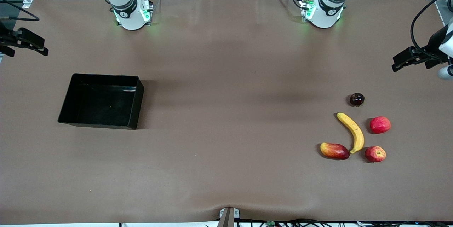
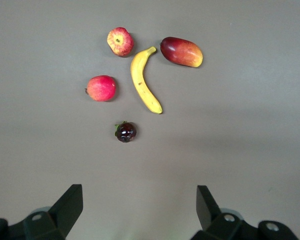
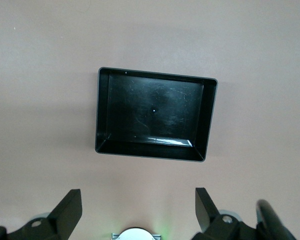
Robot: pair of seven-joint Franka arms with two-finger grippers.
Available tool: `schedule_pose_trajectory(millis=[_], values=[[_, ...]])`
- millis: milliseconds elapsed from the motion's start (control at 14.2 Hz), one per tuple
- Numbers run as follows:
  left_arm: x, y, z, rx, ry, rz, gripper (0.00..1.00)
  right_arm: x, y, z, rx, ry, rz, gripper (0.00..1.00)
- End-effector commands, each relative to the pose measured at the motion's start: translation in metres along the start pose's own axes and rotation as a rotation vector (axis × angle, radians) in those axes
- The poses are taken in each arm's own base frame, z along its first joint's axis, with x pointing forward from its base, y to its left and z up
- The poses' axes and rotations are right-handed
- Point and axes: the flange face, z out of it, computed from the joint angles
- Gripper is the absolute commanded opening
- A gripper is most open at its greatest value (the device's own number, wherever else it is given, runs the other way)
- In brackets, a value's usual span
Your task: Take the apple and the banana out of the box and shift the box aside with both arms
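Observation:
The yellow banana lies among several fruits at the left arm's end of the table. The red apple with a yellowish stem dimple lies beside the banana's tip, nearest the front camera. Both also show in the left wrist view, the banana and the apple. The black box stands empty toward the right arm's end and also shows in the right wrist view. My left gripper is open and empty, high above the table's end. My right gripper is open and empty, high above its end.
Other fruits lie round the banana: a red round fruit, a red-yellow mango-shaped fruit, and a small dark round fruit nearest the arm bases. Brown cloth covers the table between the box and the fruits.

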Motion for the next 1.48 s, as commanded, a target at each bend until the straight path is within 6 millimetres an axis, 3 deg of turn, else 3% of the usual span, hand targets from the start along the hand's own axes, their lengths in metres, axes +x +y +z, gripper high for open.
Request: schedule_pose_trajectory(millis=[0, 141, 1408], values=[[-0.007, 0.011, -0.008, -0.014, 0.007, 0.029, 1.0, -0.026, 0.007, 0.003, -0.004, 0.014, -0.024, 1.0], [-0.004, 0.008, -0.012, -0.016, 0.017, 0.027, 1.0, -0.033, 0.024, 0.01, 0.009, 0.016, -0.008, 1.0], [-0.005, 0.006, -0.017, -0.009, 0.016, 0.015, 1.0, -0.029, 0.031, 0.008, 0.011, 0.03, 0.017, 1.0]])
